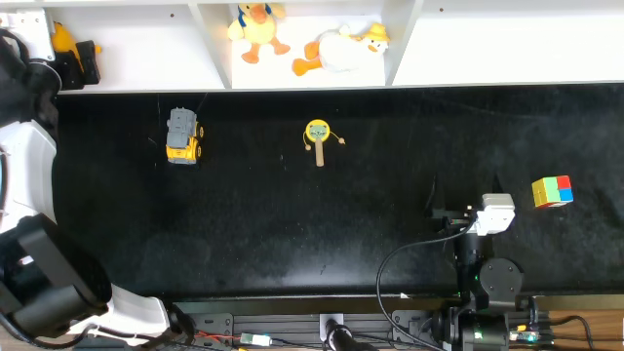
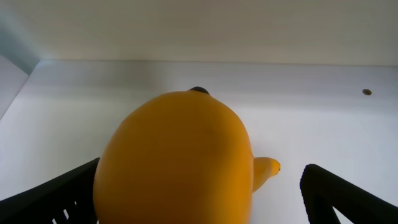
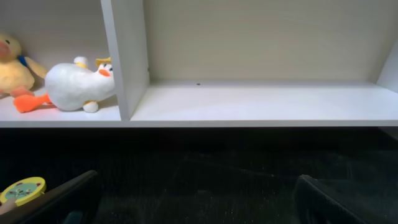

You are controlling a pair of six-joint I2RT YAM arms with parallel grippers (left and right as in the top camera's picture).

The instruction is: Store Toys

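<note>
Left wrist view — orange toy (image 2: 177, 162), rounded, is seen resting on the white floor of the shelf (image 2: 311, 118), between the fingers of the left gripper (image 2: 202, 167). The jaws are spread: one finger is set just beside the toy, the other stands apart from it. From the top view the toy is placed in the shelf's left compartment.

Middle compartment: yellow duck (image 1: 258, 27) sitting upright, white duck (image 1: 336, 51) lying just beside it.

Black table (image 1: 292, 224), in front of the shelf: truck (image 1: 182, 135) toward the left, rattle (image 1: 318, 136) near the middle, cube (image 1: 552, 191) toward the right, all well apart.

Right gripper (image 3: 198, 180) is held high over the table, facing the right compartment — jaws spread wide, nothing held between them.
</note>
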